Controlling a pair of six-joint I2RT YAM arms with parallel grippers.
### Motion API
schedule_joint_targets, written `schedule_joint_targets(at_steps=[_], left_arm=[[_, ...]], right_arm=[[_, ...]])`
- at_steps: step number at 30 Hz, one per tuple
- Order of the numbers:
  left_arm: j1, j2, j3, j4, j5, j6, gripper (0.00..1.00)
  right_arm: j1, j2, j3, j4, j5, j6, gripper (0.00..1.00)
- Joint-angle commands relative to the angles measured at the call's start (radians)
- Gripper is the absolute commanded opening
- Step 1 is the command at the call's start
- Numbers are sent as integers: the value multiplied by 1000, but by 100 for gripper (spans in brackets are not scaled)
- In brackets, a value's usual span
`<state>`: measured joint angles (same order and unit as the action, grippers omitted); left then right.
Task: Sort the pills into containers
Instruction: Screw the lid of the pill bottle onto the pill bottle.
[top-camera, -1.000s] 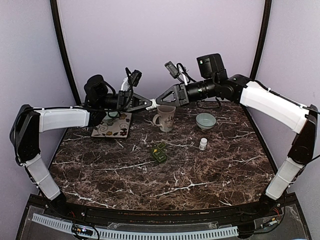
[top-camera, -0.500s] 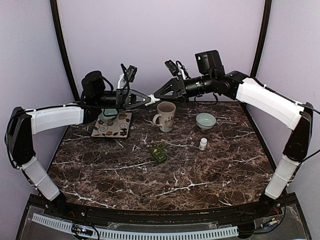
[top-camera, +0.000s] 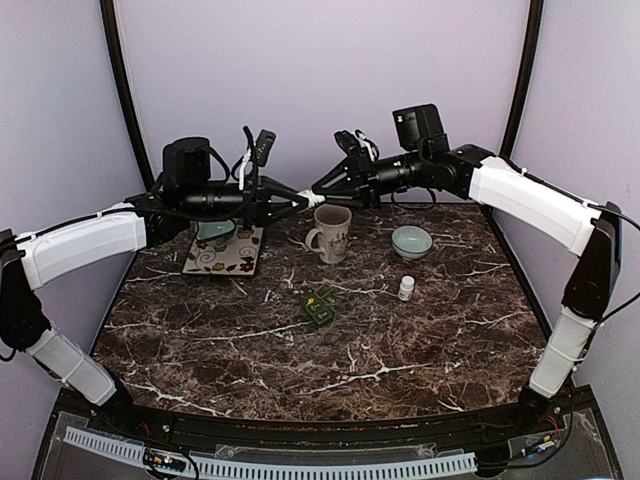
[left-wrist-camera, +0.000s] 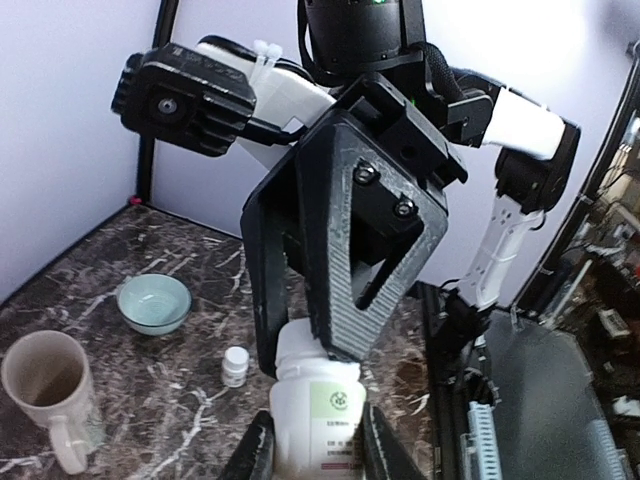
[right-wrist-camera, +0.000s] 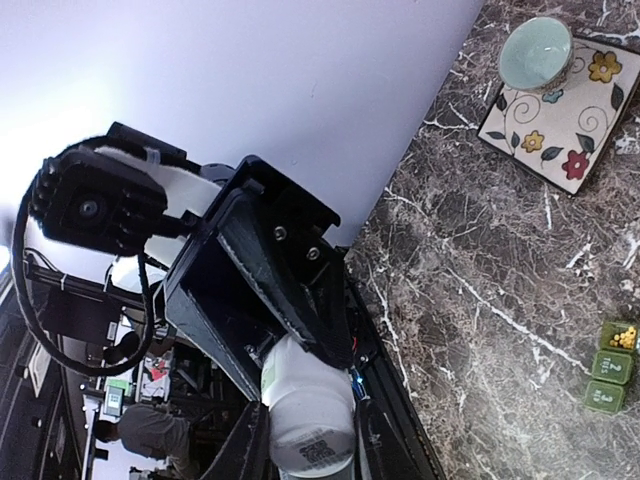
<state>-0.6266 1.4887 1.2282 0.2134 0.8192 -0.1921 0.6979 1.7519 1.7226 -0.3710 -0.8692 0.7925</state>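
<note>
**Holding one pill bottle from both ends, high beside the mug**

Gripping a white pill bottle (left-wrist-camera: 318, 405) with the left gripper (left-wrist-camera: 322, 445), fingers drawn in to a narrow gap and pressed against both sides of the labelled body. Gripping the opposite end of that same bottle with the right gripper (right-wrist-camera: 312, 448), jaws likewise partly closed and filled with white plastic. Cannot tell which end carries the cap. Meeting tip to tip in mid-air toward the back of the table, with only a sliver of white showing between the two black finger pairs from above. Held clear of the table.

Just below and slightly right of the meeting point in the overhead view: a beige mug (top-camera: 330, 232), upright, handle turned to the left, standing on the dark marble table (top-camera: 400, 350). Right of the mug, apart from it: a pale green bowl (top-camera: 411, 241), upright. In front of that bowl, well clear of it: a small white vial (top-camera: 406, 288), standing alone. In front of the mug, near the table's middle: a green pill organizer (top-camera: 319, 305) lying flat, with yellow showing in one end compartment and two lidded compartments beside it. Left of the mug: a flowered square tile (top-camera: 240, 262), carrying a second pale green bowl (right-wrist-camera: 536, 52), partly hidden behind the left arm from above. Seen from the right wrist: that bowl toward one corner of the tile.
</note>
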Motion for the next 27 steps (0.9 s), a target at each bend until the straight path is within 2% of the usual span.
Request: schedule_joint_targets(at_steps=[1,4,7,16,22,27], left_arm=[[-130,-72,27,-14,-197,241,2],[-163,-112,-20,27,-275,307,2],[-166,-136,-62,73,-293,312,2],[-165,-142,-82,95,-285,278,2],[-155,-146,-90,87,-290,235,1],[-116,-169,-125,125,-279,166,1]], right_arm=[[50,49,-58,126,-25,116,0],[47,46,-87,174,-42,165,0],[46,44,-119,247,-62,229,0],[46,44,-70,170,-47,187,0],[42,23,-74,163,-35,160,32],[32,-9,-93,167,-20,143,44]])
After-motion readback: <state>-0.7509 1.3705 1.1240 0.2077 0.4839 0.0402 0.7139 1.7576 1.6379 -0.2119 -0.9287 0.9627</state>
